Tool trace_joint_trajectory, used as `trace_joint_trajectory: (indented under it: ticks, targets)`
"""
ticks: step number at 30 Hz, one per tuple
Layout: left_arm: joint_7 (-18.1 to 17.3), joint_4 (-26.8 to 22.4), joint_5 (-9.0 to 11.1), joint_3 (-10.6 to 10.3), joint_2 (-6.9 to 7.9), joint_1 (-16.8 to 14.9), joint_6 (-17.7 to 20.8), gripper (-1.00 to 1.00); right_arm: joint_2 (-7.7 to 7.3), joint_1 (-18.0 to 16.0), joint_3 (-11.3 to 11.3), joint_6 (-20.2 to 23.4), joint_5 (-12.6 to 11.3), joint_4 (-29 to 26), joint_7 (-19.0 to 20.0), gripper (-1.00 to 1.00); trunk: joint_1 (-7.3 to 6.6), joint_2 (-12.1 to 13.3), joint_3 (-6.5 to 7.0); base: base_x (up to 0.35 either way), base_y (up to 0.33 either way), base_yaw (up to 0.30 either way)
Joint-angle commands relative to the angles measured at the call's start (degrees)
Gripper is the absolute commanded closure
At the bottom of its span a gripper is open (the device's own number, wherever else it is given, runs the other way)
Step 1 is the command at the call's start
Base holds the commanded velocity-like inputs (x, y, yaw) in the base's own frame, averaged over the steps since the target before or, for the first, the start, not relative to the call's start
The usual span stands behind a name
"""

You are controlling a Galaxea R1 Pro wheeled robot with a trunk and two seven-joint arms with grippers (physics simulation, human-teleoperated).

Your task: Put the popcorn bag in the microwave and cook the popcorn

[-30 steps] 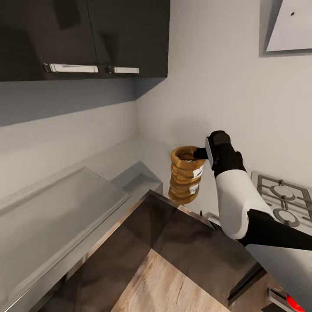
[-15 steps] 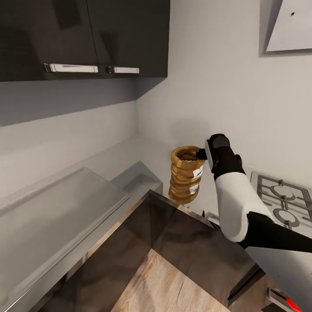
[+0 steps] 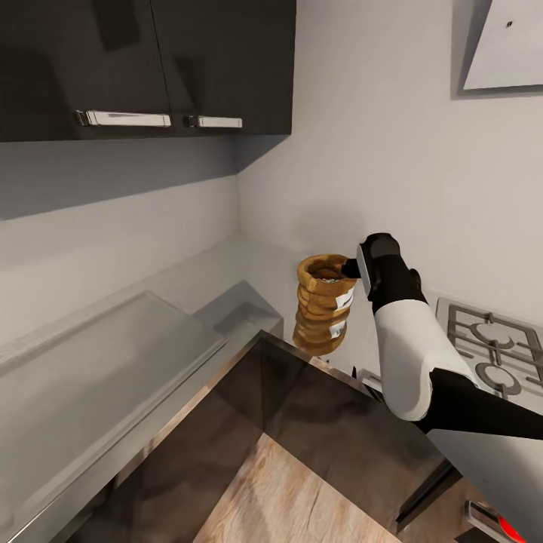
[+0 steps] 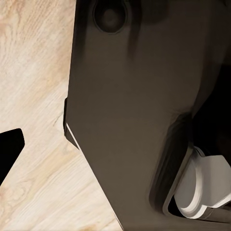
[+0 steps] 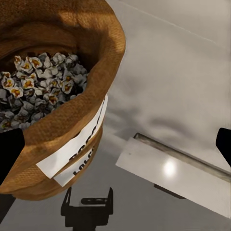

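The popcorn bag (image 3: 323, 305) is a tan ridged sack with a white label, standing upright on the grey countertop (image 3: 226, 275). My right gripper (image 3: 351, 266) is open at its thick rim on the right side. In the right wrist view the popcorn bag (image 5: 62, 120) is full of pale kernels, and one black finger (image 5: 10, 154) lies against its wall. The microwave is out of view. One black finger (image 4: 9, 149) of my left gripper hangs over wood flooring beside a dark panel.
A recessed grey basin (image 3: 241, 311) sits in the counter left of the bag. The gas hob (image 3: 490, 347) lies to the right behind my arm. Dark wall cabinets (image 3: 151, 68) hang above. A dark glossy panel (image 3: 339, 430) stands below the bag.
My right arm sank very slightly a second ago and has stayed still since.
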Motion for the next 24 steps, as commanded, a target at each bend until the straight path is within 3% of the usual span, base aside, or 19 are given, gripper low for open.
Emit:
trace_joint_trajectory:
  ticks: [1, 6, 17, 21, 24]
  targets:
    - [0.04, -0.05, 0.32, 0.06, -0.01, 0.01, -0.11, -1.00, 0.06, -0.05, -0.16, 0.38, -0.57, -0.08, -0.63, -1.00, 0.00, -0.04, -0.05, 0.000, 0.000, 0.000]
    - [0.04, -0.05, 0.32, 0.04, -0.02, 0.01, -0.11, -1.00, 0.06, -0.04, -0.16, 0.66, -0.48, -0.17, -0.68, -1.00, 0.00, -0.04, -0.05, 0.000, 0.000, 0.039]
    - [0.12, -0.05, 0.32, 0.04, -0.10, 0.01, -0.11, -1.00, 0.06, -0.02, -0.16, 0.66, -0.38, -0.77, -2.25, -1.00, 0.00, -0.04, -0.05, 0.000, 0.000, 0.209]
    - [0.12, -0.05, 0.32, 0.06, -0.10, 0.01, -0.11, -1.00, 0.06, -0.02, -0.16, 0.66, -0.37, -0.80, -5.94, -1.00, 0.00, -0.04, -0.05, 0.000, 0.000, 0.012]
    - [0.12, -0.05, 0.32, 0.04, -0.10, 0.01, -0.11, -1.00, 0.06, -0.01, -0.43, 0.60, -0.51, -0.80, -11.30, -1.00, 0.00, -0.04, -0.05, 0.000, 0.000, 0.001]
